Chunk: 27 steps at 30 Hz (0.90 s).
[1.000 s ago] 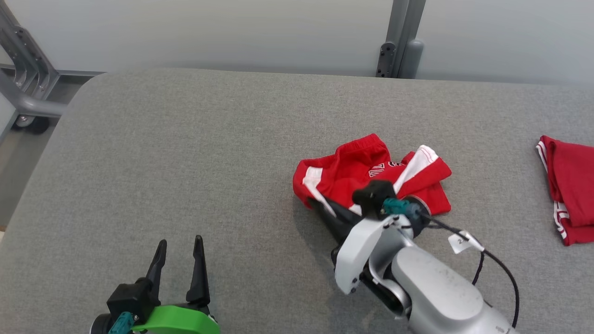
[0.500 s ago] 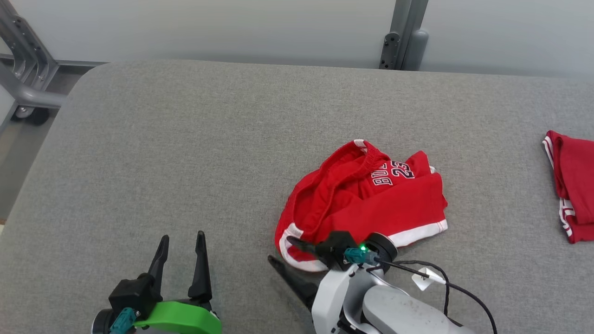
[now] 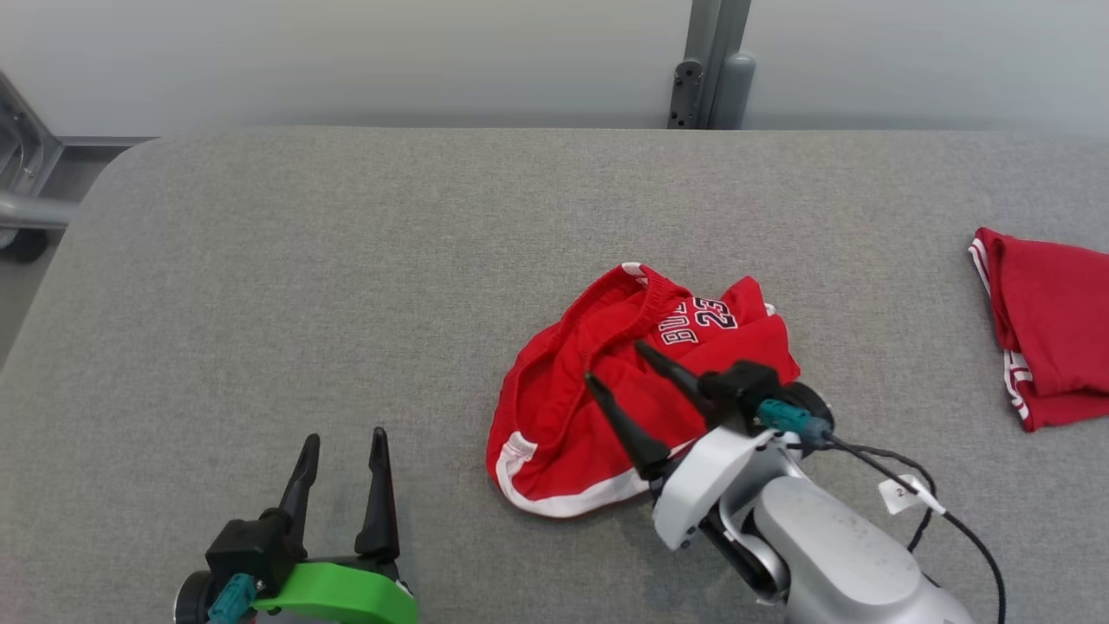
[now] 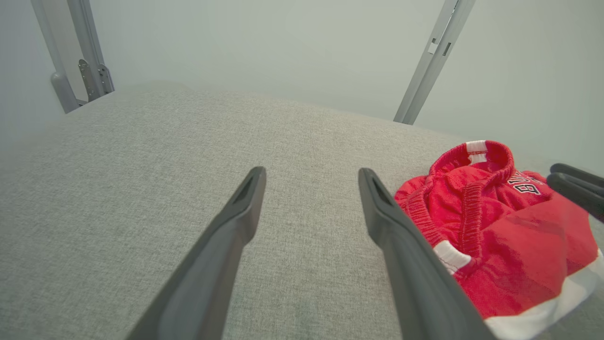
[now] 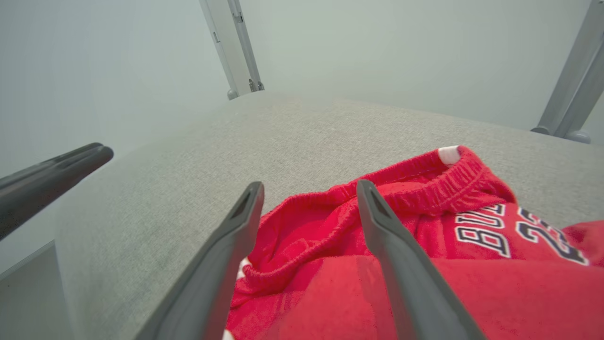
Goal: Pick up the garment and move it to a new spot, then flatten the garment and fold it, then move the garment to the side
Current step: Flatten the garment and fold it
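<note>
The garment (image 3: 606,390) is a pair of red shorts with white trim and dark lettering, lying crumpled on the grey table (image 3: 346,260). It also shows in the left wrist view as the garment (image 4: 495,226) and under my fingers in the right wrist view as the garment (image 5: 424,264). My right gripper (image 3: 617,362) hovers open just over its middle, nothing between the fingers. My left gripper (image 3: 345,438) stands open near the front left edge, well apart from the cloth.
A second red folded garment (image 3: 1048,338) lies at the table's right edge. A grey post (image 3: 710,69) stands behind the table and a metal frame (image 3: 22,199) at the far left. Bare grey table surface spreads left of the shorts.
My right gripper has opened and let go of the shorts, which now lie lower and more spread out. The head camera has shifted. The left gripper has moved slightly.
</note>
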Tool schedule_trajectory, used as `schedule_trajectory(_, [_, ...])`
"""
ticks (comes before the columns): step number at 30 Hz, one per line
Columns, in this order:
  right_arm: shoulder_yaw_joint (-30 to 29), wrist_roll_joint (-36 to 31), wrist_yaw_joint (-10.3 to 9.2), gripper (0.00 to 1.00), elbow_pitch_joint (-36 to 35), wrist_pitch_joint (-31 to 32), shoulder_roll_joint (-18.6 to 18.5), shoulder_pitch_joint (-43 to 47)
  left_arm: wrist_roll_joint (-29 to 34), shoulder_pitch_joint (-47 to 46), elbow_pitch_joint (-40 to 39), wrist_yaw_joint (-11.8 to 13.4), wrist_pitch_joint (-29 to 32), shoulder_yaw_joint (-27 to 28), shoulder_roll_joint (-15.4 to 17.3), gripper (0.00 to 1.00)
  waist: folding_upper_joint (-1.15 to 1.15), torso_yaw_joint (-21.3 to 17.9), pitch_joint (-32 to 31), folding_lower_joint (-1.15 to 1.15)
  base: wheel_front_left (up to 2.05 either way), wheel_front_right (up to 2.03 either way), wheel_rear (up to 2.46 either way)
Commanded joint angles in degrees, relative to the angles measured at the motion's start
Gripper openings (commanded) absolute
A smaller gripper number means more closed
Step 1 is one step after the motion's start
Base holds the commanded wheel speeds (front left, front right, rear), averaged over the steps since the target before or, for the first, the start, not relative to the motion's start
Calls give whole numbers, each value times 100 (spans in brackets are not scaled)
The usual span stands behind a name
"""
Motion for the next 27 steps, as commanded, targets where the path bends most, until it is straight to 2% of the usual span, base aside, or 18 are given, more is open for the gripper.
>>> schedule_trajectory(1, [-320,-169,0,100,-136,-20,-27,184,69,-39,7,-63,0,-62,-2,100,0,-92,12,0,0,0,0])
schedule_trajectory(7, [-1746,-828,0,100,-653,-21,-16,785,439,-323,189,-326,60,-638,35,100,0,-288,59,0,0,0,0])
schedule_trajectory(10, [-2153,-1051,0,100,-847,-21,69,1041,666,-600,330,-474,208,-1065,65,100,0,-389,95,0,0,0,0])
schedule_trajectory(16, [-2383,-1270,0,100,-1076,-21,186,1282,848,-1265,865,-630,751,-1712,167,100,0,-691,177,0,0,0,0])
schedule_trajectory(22, [-2510,-1322,0,100,-1203,-21,243,1338,790,-1725,1297,-666,1373,-1899,385,100,0,-926,262,0,0,0,0])
schedule_trajectory(27, [-2602,-1343,0,100,-1263,-21,265,1397,600,-1780,1310,-674,1740,-1966,613,100,0,-1006,292,0,0,0,0])
